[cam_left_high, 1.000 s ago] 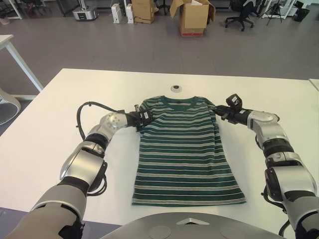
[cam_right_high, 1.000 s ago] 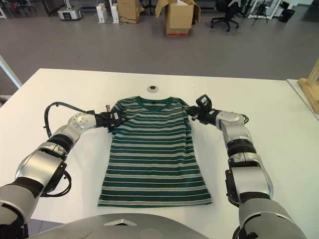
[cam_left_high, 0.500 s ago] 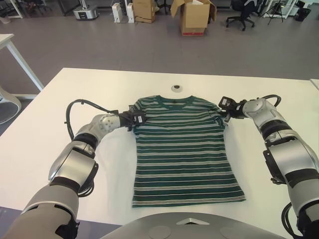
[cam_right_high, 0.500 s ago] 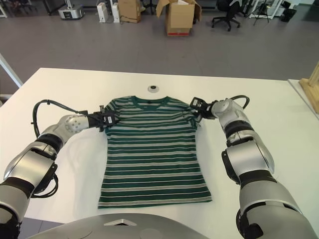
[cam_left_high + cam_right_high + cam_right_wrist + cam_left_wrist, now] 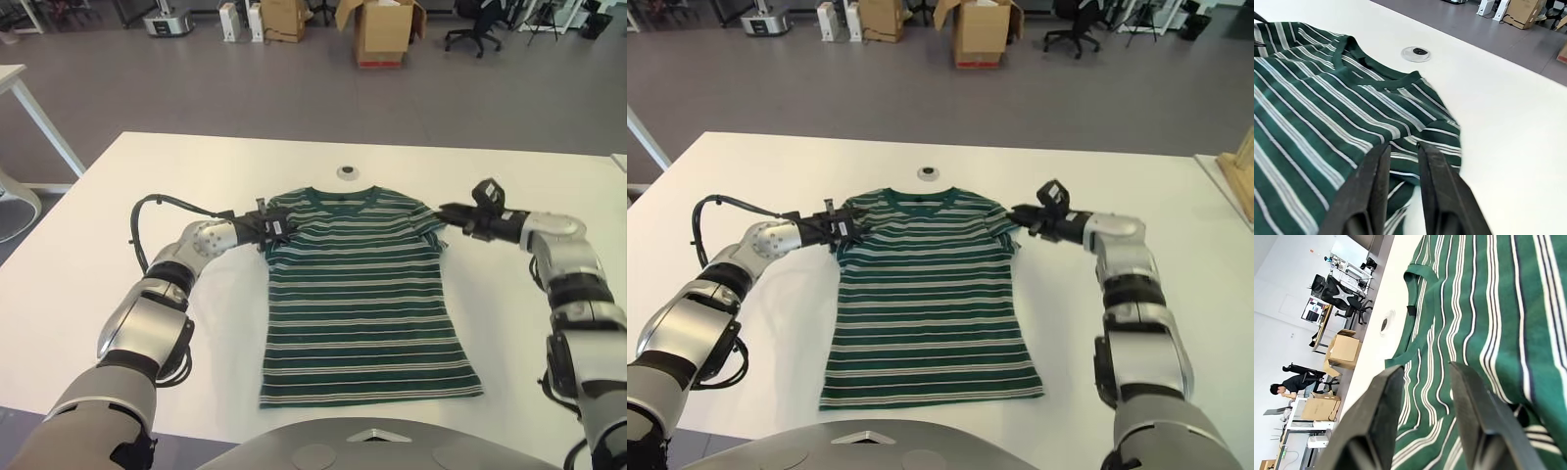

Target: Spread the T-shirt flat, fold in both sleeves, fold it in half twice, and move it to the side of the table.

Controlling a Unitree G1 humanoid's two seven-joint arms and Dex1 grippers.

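A green T-shirt [image 5: 362, 294] with white stripes lies flat on the white table [image 5: 118, 196], collar away from me and the right sleeve sticking out at the side. My left gripper [image 5: 274, 227] rests low at the shirt's left shoulder. In the left wrist view its fingers [image 5: 1381, 421] stand apart over the striped cloth, open. My right gripper [image 5: 446, 211] is at the edge of the right shoulder, pointing at the shirt. In the right wrist view its fingers [image 5: 1437, 196] show a narrow gap, with the sleeve edge [image 5: 1442, 142] just beyond the tips.
A small round disc [image 5: 347, 173] is set in the table just behind the collar. Bare table stretches to both sides of the shirt. A wooden frame [image 5: 1242, 166] stands past the table's right edge. Cardboard boxes [image 5: 382, 34] sit on the floor beyond.
The shirt's shoulders were drawn outward and now lie wider. My right gripper has backed off to the right of the shoulder. My left gripper shifted slightly along the left shoulder.
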